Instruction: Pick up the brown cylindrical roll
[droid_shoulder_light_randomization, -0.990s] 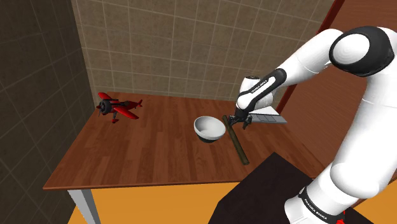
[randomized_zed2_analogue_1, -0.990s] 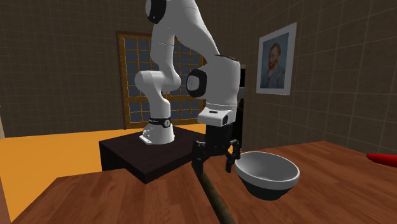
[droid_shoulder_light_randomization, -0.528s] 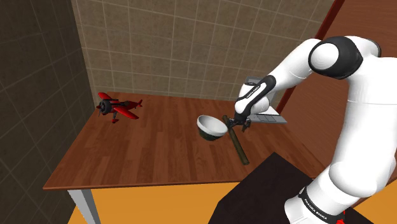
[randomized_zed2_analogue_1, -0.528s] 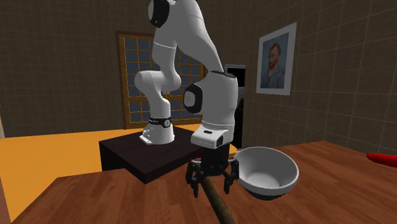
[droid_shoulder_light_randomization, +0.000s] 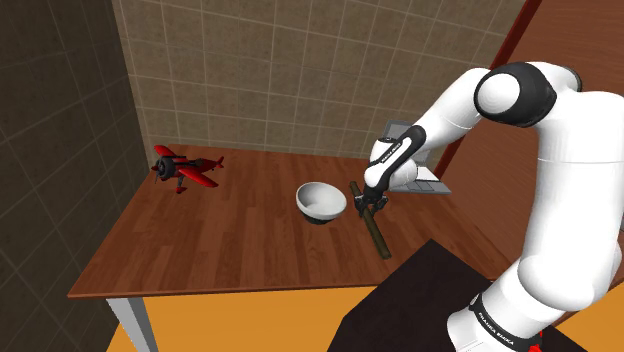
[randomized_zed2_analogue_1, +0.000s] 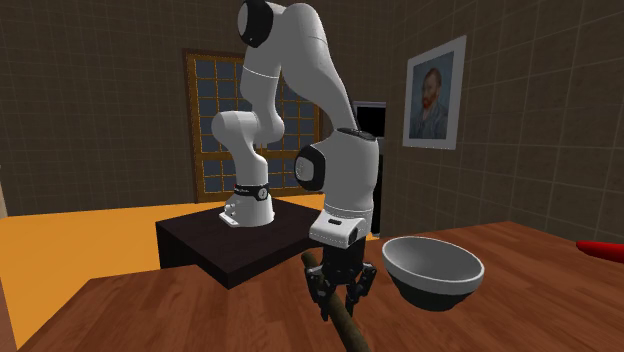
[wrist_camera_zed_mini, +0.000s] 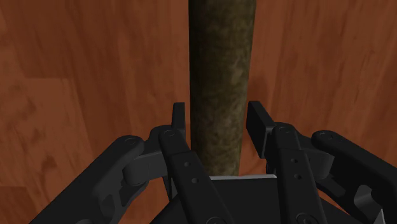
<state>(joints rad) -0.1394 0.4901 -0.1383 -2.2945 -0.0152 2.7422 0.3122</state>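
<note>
The reddish wooden counter is carrying the mottled brown cylindrical roll right of centre in the shoulder view. Your black gripper is straddling it, fingers standing open, clasping nothing; you should be closing evenly before lifting.

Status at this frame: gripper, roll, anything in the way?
Gripper open, straddling the roll near one end. Roll flat on the table, not clasped. Bowl close beside, not blocking.

Hand astride brown roll — fingers apart — wooden tabletop beneath.
</note>
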